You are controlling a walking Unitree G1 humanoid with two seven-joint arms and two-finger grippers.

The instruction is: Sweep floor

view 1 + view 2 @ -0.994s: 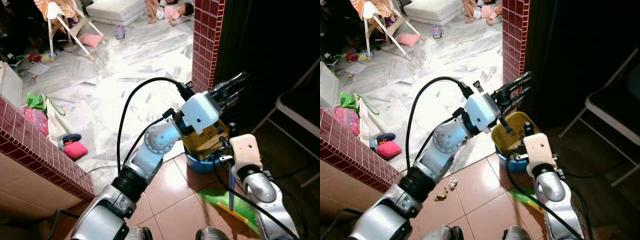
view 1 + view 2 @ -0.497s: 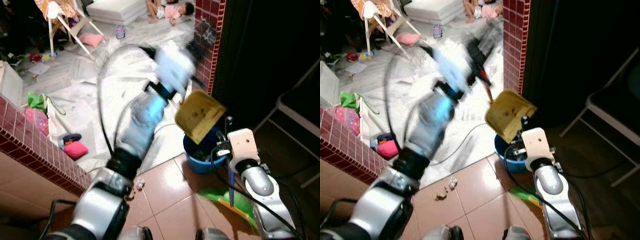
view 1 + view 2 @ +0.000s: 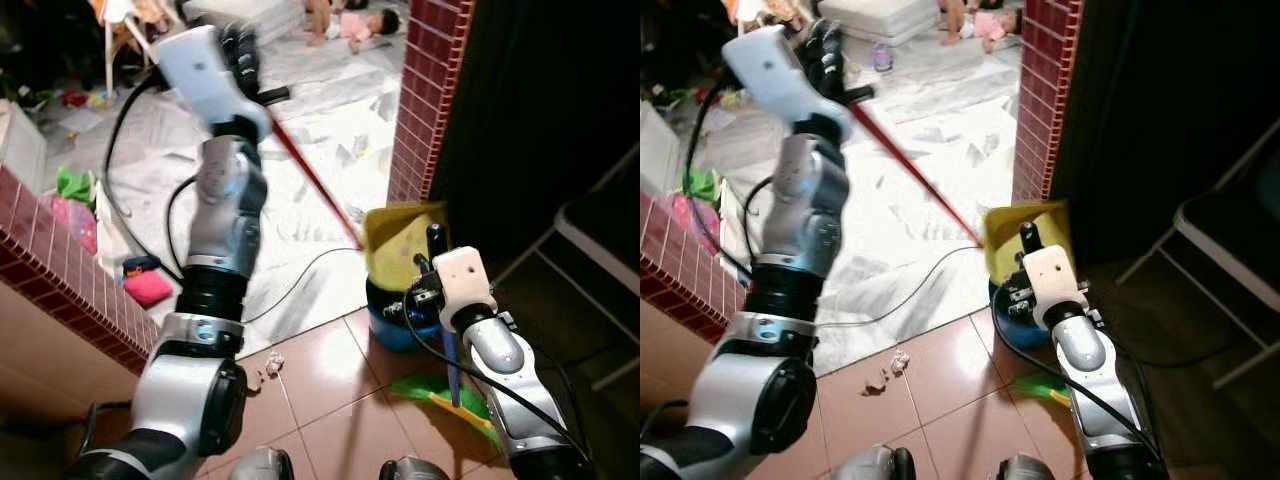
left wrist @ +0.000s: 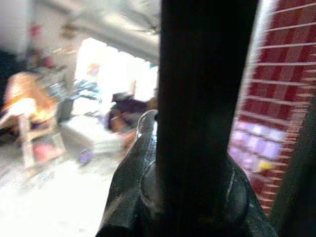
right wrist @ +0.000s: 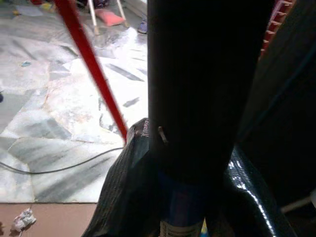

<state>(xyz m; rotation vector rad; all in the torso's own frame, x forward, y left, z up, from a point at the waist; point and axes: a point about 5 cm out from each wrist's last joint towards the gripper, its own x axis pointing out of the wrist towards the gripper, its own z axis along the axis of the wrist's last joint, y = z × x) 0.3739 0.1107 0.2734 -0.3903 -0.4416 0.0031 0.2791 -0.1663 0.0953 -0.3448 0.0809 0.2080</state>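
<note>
Nearest, the right gripper (image 3: 433, 240) is closed on the blue broom (image 3: 450, 365) handle, its green bristles on the tiles. Beyond, the dustpan (image 3: 402, 238) tips over the blue bin (image 3: 400, 322), its red handle clamped high in the left gripper (image 3: 243, 60). This looks like the emptying step, and next the pan must come down beside the scraps (image 3: 262, 370) on the floor.

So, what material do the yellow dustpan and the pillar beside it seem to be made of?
The yellow dustpan looks like matte moulded plastic, dulled by brown stains. The pillar appears clad in small glossy dark-red tiles with pale grout lines.

Tiled floor (image 3: 330, 400) carries crumpled scraps (image 3: 268, 366); blue bucket (image 3: 395, 325); green broom head (image 3: 445, 397).
</note>
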